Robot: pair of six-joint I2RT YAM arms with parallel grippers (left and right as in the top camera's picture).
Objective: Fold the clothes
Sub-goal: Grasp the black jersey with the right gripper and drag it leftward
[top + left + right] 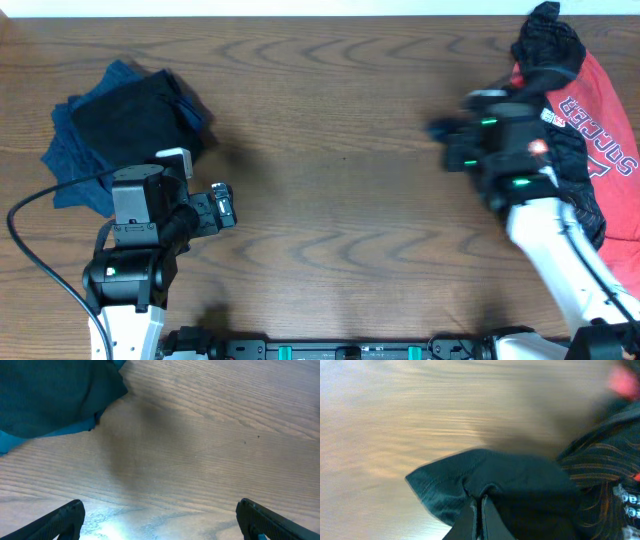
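The black jersey point(548, 40) lay bunched at three o'clock on a red shirt point(600, 110). The right claw point(480, 510), pinched shut on its stitched edge, should draw it low toward centre. At eight o'clock the left claw point(160, 512) gaped empty.

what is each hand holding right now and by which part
The right hand pinches the black jersey at a bunched fold by its stitched edge. The left hand is open, holding nothing.

Even light from above; my right hand point(450, 132) is blurred. Left wrist view sharp, glare patch on table point(125, 527), soft shadow mid-frame. Right wrist view smeared, warm-tinted.
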